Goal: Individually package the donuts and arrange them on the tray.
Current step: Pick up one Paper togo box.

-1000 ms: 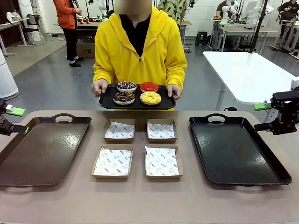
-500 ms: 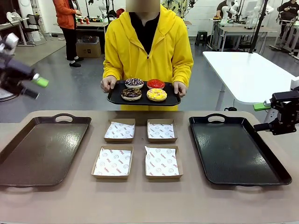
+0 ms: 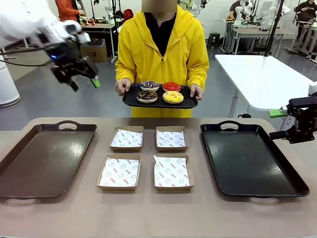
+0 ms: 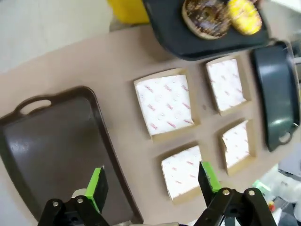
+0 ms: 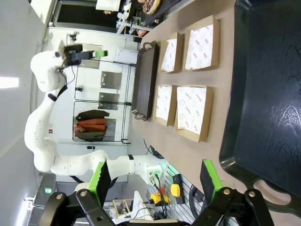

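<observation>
A person in a yellow hoodie holds a small black tray [image 3: 130,100] over the table's far edge. Four donuts lie on it: dark with sprinkles [image 3: 149,85], red [image 3: 172,86], chocolate-glazed [image 3: 147,95] [image 4: 207,18] and yellow [image 3: 173,97] [image 4: 244,14]. My left gripper [image 3: 85,78] [image 4: 153,183] hangs open and empty in the air, left of that tray and above the table's far left. Off the table's right edge, my right gripper [image 3: 275,124] [image 5: 155,181] is open and empty beside the large black tray [image 3: 250,158] [image 5: 268,94].
Four paper-lined cardboard boxes [image 3: 127,138] [image 3: 171,139] [image 3: 119,172] [image 3: 171,172] sit empty in a square at the table's middle. A large brown tray [image 3: 44,158] [image 4: 51,150] lies empty on the left. A white table [image 3: 262,77] stands behind on the right.
My left arm has swung up from the table's left edge and rightward toward the person's tray. The person has shifted that tray slightly right and higher. The right arm has stayed put.
</observation>
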{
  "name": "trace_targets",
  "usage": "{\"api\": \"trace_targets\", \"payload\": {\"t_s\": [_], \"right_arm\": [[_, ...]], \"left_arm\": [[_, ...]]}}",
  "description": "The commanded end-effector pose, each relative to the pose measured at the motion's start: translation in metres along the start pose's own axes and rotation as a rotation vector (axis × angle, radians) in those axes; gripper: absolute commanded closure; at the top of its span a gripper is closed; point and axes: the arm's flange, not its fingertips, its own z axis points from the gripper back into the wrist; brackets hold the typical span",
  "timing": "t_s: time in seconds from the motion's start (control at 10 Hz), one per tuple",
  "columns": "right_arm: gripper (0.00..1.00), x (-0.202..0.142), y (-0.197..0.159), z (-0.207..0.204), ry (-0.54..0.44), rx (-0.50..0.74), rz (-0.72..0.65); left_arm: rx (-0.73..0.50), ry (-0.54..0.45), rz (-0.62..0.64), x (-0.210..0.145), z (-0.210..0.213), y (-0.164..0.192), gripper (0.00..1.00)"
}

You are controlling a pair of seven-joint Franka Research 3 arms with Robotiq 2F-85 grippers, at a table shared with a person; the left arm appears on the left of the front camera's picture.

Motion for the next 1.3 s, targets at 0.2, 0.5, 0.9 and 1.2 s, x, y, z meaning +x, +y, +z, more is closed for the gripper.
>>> {"api": "trace_targets", "payload": {"t_s": [0.2, 0.5, 0.9, 1.2], "right_arm": [[0.00, 0.002, 0.000, -0.002, -0.008, 0.020, 0.003], [0.00, 0.002, 0.000, -0.002, -0.008, 0.020, 0.003], [0.00, 0.002, 0.000, -0.002, -0.008, 0.020, 0.003], [0.00, 0.002, 0.000, -0.002, -0.008, 0.020, 0.003]], "left_arm": [[0.165, 0.072, -0.013, 0.044, -0.092, -0.045, 0.00], [0.256, 0.092, -0.007, 0.040, -0.161, -0.042, 0.00], [0.218, 0.130, -0.031, 0.033, -0.174, -0.040, 0.00], [0.218, 0.130, -0.031, 0.033, -0.174, -0.040, 0.00]]}}
